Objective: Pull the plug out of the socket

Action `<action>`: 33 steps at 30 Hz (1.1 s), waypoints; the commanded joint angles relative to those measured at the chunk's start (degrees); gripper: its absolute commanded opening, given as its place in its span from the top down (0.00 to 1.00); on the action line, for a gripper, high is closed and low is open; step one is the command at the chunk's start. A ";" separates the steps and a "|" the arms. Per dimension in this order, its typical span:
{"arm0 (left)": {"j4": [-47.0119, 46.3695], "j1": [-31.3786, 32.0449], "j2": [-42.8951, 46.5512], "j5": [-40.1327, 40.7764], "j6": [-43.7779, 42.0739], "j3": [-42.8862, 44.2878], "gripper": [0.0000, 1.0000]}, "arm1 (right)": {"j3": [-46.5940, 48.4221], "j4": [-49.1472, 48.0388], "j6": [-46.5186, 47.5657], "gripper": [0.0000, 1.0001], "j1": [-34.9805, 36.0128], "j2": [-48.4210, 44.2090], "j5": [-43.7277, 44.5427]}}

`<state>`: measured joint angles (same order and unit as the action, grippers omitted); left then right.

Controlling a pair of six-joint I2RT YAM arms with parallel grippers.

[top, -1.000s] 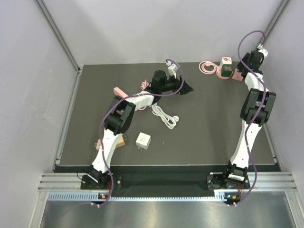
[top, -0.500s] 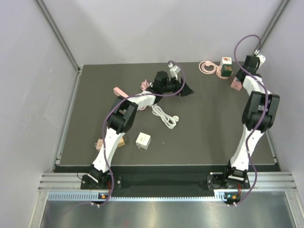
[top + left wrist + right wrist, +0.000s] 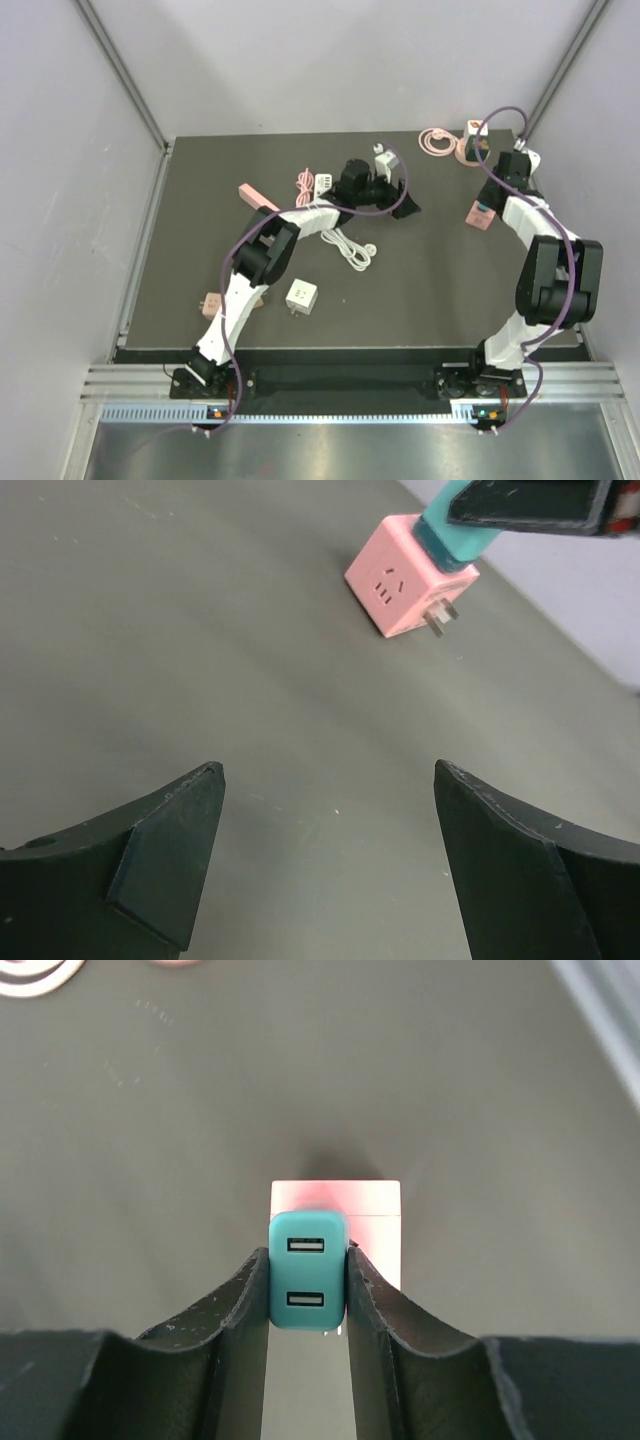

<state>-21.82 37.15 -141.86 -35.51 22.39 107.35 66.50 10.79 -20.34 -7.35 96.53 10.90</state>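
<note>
A teal plug (image 3: 308,1270) with two USB slots sits plugged into a pink cube socket (image 3: 372,1222). My right gripper (image 3: 307,1254) is shut on the plug's two sides. Plug and socket hang together just over the dark table at the right (image 3: 478,216). In the left wrist view the pink socket (image 3: 405,578) shows its metal prongs, with the teal plug (image 3: 452,535) above it. My left gripper (image 3: 328,772) is open, holds nothing, and faces the socket from a short way to the left (image 3: 407,207).
A white and green box on a round pink base and a coiled pink cable (image 3: 435,141) lie at the back right. A white cable (image 3: 348,246), a white cube (image 3: 301,296), a pink bar (image 3: 257,194) and a small pink block (image 3: 210,303) lie on the left half. The table's right edge (image 3: 570,290) is close.
My right gripper closed on the plug and carried plug and socket from the back right corner forward. My left gripper moved right toward them and opened wider.
</note>
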 commanded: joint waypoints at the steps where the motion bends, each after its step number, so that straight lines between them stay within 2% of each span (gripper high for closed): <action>1: -5.48 3.97 4.84 8.48 -6.48 -5.02 0.10 | -2.60 1.24 -7.39 1.00 2.08 -4.33 0.87; 4: -15.74 6.35 6.60 14.04 -7.36 -11.80 0.09 | -1.82 5.55 -14.52 1.00 4.80 -3.64 4.04; 6: -18.60 7.67 6.86 15.46 -7.80 -13.91 0.09 | -1.02 7.22 -16.92 0.99 6.38 -3.19 3.52; 12: -24.04 9.96 3.79 18.72 -7.72 -13.83 0.08 | -4.00 5.57 -22.63 0.84 9.11 -4.42 -0.16; 14: -26.33 10.23 2.83 18.37 -6.49 -13.92 0.08 | -5.76 4.69 -24.22 0.69 9.20 -4.95 -3.40; 15: -26.60 10.49 2.65 18.45 -6.40 -13.57 0.07 | -6.29 3.46 -24.31 0.58 9.20 -5.21 -4.56; 16: -26.60 10.66 2.47 18.46 -6.57 -13.31 0.07 | -7.25 2.93 -24.14 0.36 9.29 -6.17 -5.52; 18: -24.77 11.02 2.12 18.80 -7.89 -12.43 0.07 | -7.79 2.49 -23.26 0.25 9.29 -7.49 -6.94; 19: -24.24 11.11 2.03 19.07 -8.33 -12.25 0.07 | -7.96 2.66 -22.65 0.15 9.20 -8.80 -7.90; 22: -22.57 11.11 1.68 18.46 -9.47 -11.11 0.06 | -6.92 4.41 -19.57 0.06 8.50 -11.09 -8.70; 24: -20.81 11.11 0.71 15.93 -10.26 -9.01 0.06 | -6.82 5.03 -17.47 0.05 7.80 -12.50 -8.70; 26: -21.85 11.19 0.18 14.86 -11.05 -9.35 0.06 | -7.17 4.07 -16.32 0.04 3.76 -14.17 -9.05; 30: -23.97 11.19 0.62 13.54 -10.44 -10.41 0.07 | -7.87 3.10 -14.03 0.07 0.06 -15.32 -10.28; 31: -23.44 11.19 0.88 12.32 -10.53 -10.32 0.07 | -8.31 2.84 -13.68 0.14 -0.64 -15.32 -10.19; 33: -22.91 11.19 1.15 11.69 -10.88 -10.32 0.09 | -8.84 2.49 -13.06 0.19 -1.69 -14.97 -10.02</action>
<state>-42.02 48.10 -141.18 -20.75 13.13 95.96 58.13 14.96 -36.12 -8.14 82.52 1.54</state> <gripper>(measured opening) 0.915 0.843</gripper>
